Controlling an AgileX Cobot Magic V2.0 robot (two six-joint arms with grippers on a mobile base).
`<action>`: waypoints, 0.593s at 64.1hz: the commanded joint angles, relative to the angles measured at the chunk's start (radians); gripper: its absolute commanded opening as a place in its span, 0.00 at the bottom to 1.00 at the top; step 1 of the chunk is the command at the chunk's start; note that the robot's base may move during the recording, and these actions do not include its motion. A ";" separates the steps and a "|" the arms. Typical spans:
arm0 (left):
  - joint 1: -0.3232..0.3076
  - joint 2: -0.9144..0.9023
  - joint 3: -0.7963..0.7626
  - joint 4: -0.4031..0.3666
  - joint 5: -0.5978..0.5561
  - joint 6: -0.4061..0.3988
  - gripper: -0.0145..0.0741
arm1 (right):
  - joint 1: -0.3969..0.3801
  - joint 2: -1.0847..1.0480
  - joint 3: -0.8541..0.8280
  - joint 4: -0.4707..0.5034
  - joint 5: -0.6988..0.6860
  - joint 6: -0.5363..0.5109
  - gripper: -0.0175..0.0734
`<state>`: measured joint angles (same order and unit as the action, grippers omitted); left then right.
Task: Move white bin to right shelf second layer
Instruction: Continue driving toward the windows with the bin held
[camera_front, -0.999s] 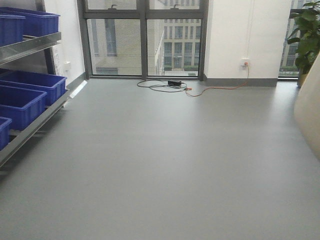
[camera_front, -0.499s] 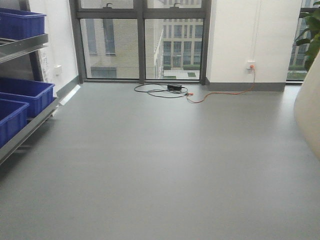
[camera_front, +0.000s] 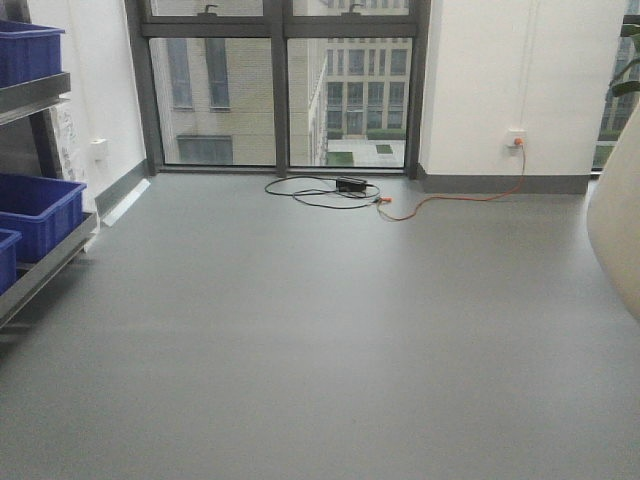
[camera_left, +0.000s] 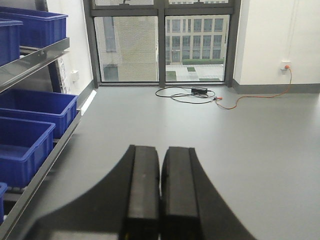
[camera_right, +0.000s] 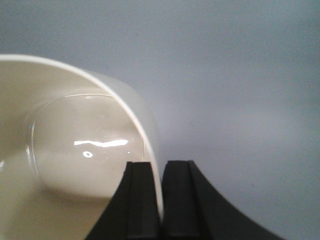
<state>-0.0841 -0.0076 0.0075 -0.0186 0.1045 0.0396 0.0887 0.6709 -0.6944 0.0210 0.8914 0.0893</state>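
Note:
The white bin (camera_right: 75, 145) fills the left of the right wrist view, glossy cream inside, with its thin rim running down between the fingers. My right gripper (camera_right: 160, 167) is shut on that rim, one finger inside the bin and one outside. The bin's curved cream side (camera_front: 618, 240) also shows at the right edge of the front view. My left gripper (camera_left: 161, 150) is shut with nothing in it and hangs over bare grey floor. The right shelf second layer is out of view.
A steel rack (camera_front: 45, 270) holding blue crates (camera_front: 40, 205) stands along the left wall; the same blue crates (camera_left: 30, 107) show in the left wrist view. Ahead are a tall window (camera_front: 280, 90), a black cable (camera_front: 320, 190) and an orange cord (camera_front: 450, 200) on the floor.
In the front view the rack with blue crates has slid toward the left edge. The window, cables and wall socket have grown larger and lower. The bin stays at the right edge.

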 joint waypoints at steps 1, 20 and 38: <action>0.000 -0.015 0.029 -0.008 -0.083 -0.005 0.26 | -0.005 -0.002 -0.026 0.001 -0.072 -0.005 0.25; 0.000 -0.015 0.029 -0.008 -0.083 -0.005 0.26 | -0.005 -0.002 -0.026 0.001 -0.072 -0.005 0.25; 0.000 -0.015 0.029 -0.008 -0.083 -0.005 0.26 | -0.005 -0.002 -0.026 0.001 -0.073 -0.005 0.25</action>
<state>-0.0841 -0.0076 0.0075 -0.0186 0.1045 0.0396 0.0887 0.6709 -0.6944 0.0210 0.8914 0.0893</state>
